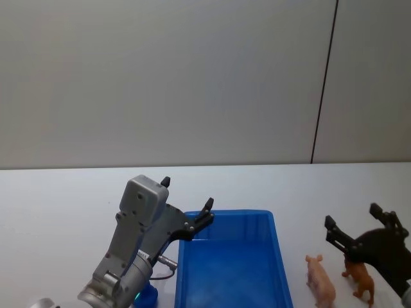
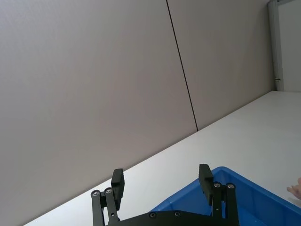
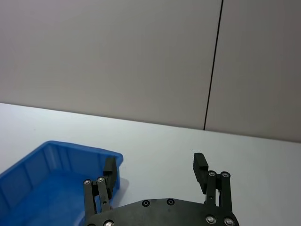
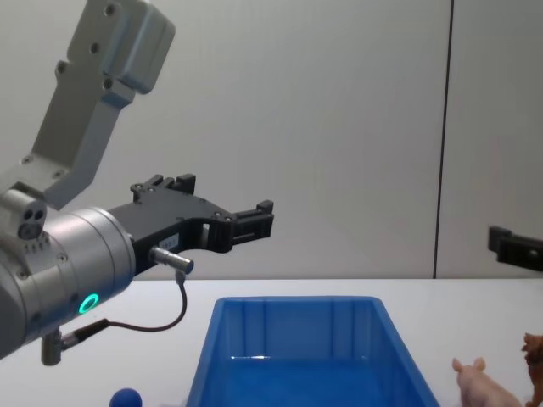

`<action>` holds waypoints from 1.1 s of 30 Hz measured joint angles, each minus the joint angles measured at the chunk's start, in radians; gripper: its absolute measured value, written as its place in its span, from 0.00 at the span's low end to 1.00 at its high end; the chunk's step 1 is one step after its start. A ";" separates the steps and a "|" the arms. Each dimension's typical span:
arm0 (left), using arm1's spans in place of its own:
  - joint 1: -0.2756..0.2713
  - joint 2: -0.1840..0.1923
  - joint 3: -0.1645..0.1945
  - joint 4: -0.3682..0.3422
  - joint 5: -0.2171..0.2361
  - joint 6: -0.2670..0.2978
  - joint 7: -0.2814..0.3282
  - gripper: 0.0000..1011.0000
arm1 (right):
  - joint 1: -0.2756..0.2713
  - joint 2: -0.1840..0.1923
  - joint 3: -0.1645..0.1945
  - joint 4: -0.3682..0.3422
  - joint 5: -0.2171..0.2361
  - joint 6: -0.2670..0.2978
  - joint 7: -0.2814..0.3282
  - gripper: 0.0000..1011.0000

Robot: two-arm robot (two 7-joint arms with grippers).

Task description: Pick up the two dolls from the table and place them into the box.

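The pale pink doll (image 1: pixel 321 281) (image 4: pixel 482 386) stands on the white table (image 1: pixel 64 192) just right of the blue box (image 1: pixel 279 256) (image 4: pixel 297 303). Beside it, farther right, is the reddish-brown doll (image 1: pixel 361 277) (image 4: pixel 534 356). My right gripper (image 1: pixel 352 215) (image 3: pixel 155 167) hovers open above and slightly behind the two dolls, with nothing between its fingers. Over the box's left rear corner my left gripper (image 1: pixel 187 192) (image 2: pixel 161 178) (image 4: pixel 227 197) is raised and open, also holding nothing. The box (image 2: pixel 244 197) (image 3: pixel 51 179) looks bare inside. In the left wrist view a pink bit of a doll (image 2: pixel 295 189) peeks in at the edge.
A small blue ball (image 1: pixel 149 296) (image 4: pixel 127 397) lies on the table left of the box, under my left arm. A plain grey wall with a dark vertical seam (image 1: pixel 324 83) backs the table. White tabletop stretches left of and behind the box.
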 joint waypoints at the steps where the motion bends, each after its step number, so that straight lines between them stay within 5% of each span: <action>1: 0.000 0.000 0.000 0.000 0.000 0.000 0.000 0.99 | -0.001 0.002 0.002 0.000 0.004 0.007 -0.003 0.99; 17: 0.000 0.000 0.000 0.000 0.000 0.000 0.000 0.99 | -0.018 0.022 0.025 0.023 0.032 0.128 -0.050 0.99; 33: 0.000 0.000 0.000 0.000 0.000 0.000 0.000 0.99 | 0.007 -0.005 0.013 0.116 0.001 0.190 -0.056 0.99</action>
